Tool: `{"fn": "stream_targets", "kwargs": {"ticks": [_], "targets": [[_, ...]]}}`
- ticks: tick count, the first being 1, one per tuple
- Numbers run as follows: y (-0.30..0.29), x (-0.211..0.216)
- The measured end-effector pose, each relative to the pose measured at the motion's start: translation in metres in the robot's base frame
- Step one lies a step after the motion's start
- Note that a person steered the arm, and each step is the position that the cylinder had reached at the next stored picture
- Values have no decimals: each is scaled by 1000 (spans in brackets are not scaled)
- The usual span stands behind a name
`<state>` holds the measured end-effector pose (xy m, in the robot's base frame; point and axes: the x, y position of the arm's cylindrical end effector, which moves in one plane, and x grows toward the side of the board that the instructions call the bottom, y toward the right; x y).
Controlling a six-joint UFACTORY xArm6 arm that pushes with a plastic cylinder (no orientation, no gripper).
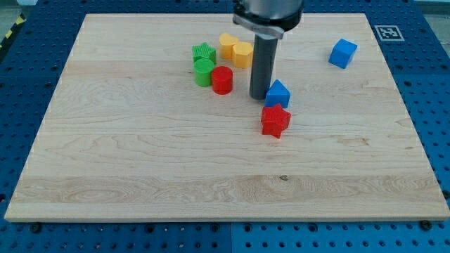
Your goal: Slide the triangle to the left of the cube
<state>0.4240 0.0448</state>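
Observation:
A blue triangle block (278, 93) lies near the board's middle, a little right of centre. A blue cube (343, 53) sits far to its upper right, near the board's top right. My tip (259, 97) stands on the board just left of the blue triangle, touching or nearly touching its left side. The dark rod rises from there to the view's top edge.
A red star block (275, 121) lies just below the blue triangle. A red cylinder (222, 80), a green cylinder (204, 72), a green star (204, 53) and two yellow blocks (235, 49) cluster left of the rod. The wooden board (140, 154) ends at a blue perforated table.

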Motion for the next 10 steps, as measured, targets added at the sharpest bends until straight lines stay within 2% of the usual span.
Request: {"fn": "stream_targets", "kwargs": {"ticks": [1, 2, 3, 4, 6, 7, 8, 9, 10], "targets": [[-21, 12], [-4, 18], [64, 3], [101, -24], [117, -5], [158, -33], [165, -67], [165, -69], [167, -42]]}}
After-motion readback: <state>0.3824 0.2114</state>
